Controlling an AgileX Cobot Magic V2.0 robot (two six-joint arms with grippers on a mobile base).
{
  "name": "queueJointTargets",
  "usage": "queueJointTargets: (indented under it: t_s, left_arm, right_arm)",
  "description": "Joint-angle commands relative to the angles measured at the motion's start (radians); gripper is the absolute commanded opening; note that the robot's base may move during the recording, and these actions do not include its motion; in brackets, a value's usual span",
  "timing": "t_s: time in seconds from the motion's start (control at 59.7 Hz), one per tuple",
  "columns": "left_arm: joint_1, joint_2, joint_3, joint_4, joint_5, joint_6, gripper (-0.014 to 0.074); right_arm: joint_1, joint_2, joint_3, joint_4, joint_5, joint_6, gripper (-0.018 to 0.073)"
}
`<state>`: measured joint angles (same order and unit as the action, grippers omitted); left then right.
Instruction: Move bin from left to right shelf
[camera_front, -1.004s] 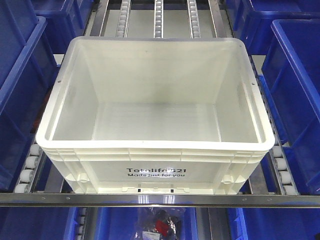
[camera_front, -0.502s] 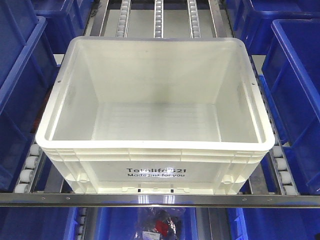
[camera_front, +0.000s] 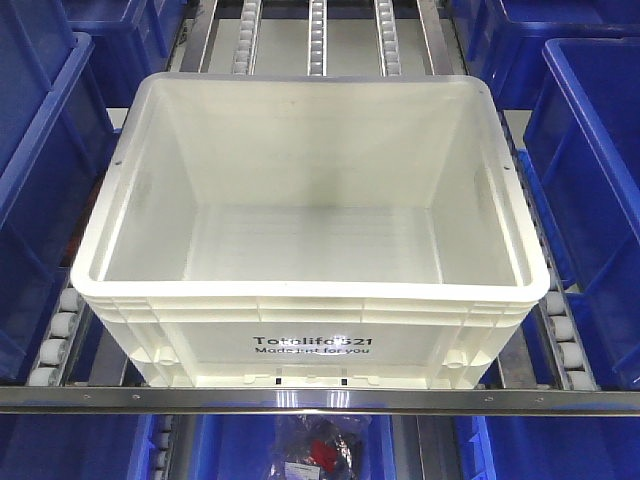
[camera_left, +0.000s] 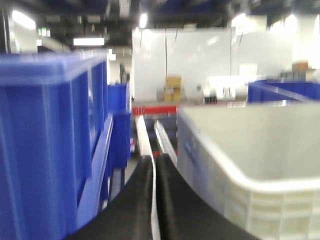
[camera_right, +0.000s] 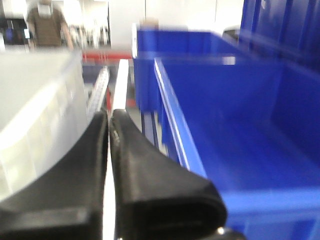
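Note:
The white bin (camera_front: 200, 340) stands empty on the roller shelf, its black print facing the front view. Neither gripper shows in that view. In the left wrist view my left gripper (camera_left: 154, 160) is shut with nothing between its black fingers; it sits low in the gap just left of the bin (camera_left: 240, 175). The right wrist view shows my right gripper (camera_right: 109, 115) shut and empty as well, lying in the gap just right of the bin (camera_right: 35, 115). Whether either gripper touches the bin wall I cannot tell.
Blue bins flank the white one, at left (camera_front: 40, 170) and at right (camera_front: 590, 150), close beside each gripper (camera_left: 45, 140) (camera_right: 240, 125). Roller rails (camera_front: 317, 40) run back behind the bin. A metal front rail (camera_front: 320, 400) edges the shelf, with a bagged item (camera_front: 320, 445) below.

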<state>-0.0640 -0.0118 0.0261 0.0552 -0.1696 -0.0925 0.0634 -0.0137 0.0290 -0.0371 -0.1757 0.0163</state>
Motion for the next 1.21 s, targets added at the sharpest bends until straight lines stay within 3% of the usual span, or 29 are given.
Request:
queueJointTargets:
  t_s: [0.0,0.117,0.218,0.402,0.469,0.569,0.904,1.071,1.189]
  left_arm:
    - [-0.004,-0.016,-0.036,-0.009,-0.126,-0.024,-0.0006]
    - [-0.004,0.009,-0.176,-0.009,-0.046,-0.022,-0.0006]
    - [-0.004,0.086,-0.329,-0.009,0.122,-0.022,-0.0006]
    - [-0.004,0.284,-0.549,-0.009,0.429,-0.021,-0.0006]
    - [-0.004,0.328,-0.575,-0.009,0.48,-0.021,-0.0006]
    - [-0.004,0.354,-0.572,-0.009,0.5,-0.021,-0.0006]
    - [-0.004,0.355,-0.572,-0.002,0.521,-0.023,0.0015]
    - [-0.008,0.355,-0.573,-0.002,0.515,-0.021,0.0146]
    - [-0.008,0.355,-0.573,-0.002,0.515,-0.021,0.0323]
  right_arm:
    - [-0.005,-0.007,0.006,-0.001,-0.178,0.026,-0.0008]
    - [-0.005,0.001,-0.082,-0.009,-0.157,0.087,-0.0008]
    - [-0.005,0.058,-0.202,-0.011,-0.073,0.089,-0.0008]
    - [-0.005,0.249,-0.409,-0.009,0.165,0.089,-0.0008]
    - [-0.005,0.298,-0.45,0.011,0.248,0.092,-0.0008]
    - [-0.005,0.34,-0.461,0.052,0.289,0.092,-0.0008]
    - [-0.005,0.352,-0.458,0.049,0.298,0.074,0.0018]
    - [-0.005,0.352,-0.459,0.048,0.317,0.07,0.0175]
    - [-0.005,0.352,-0.459,0.044,0.326,0.053,0.0361]
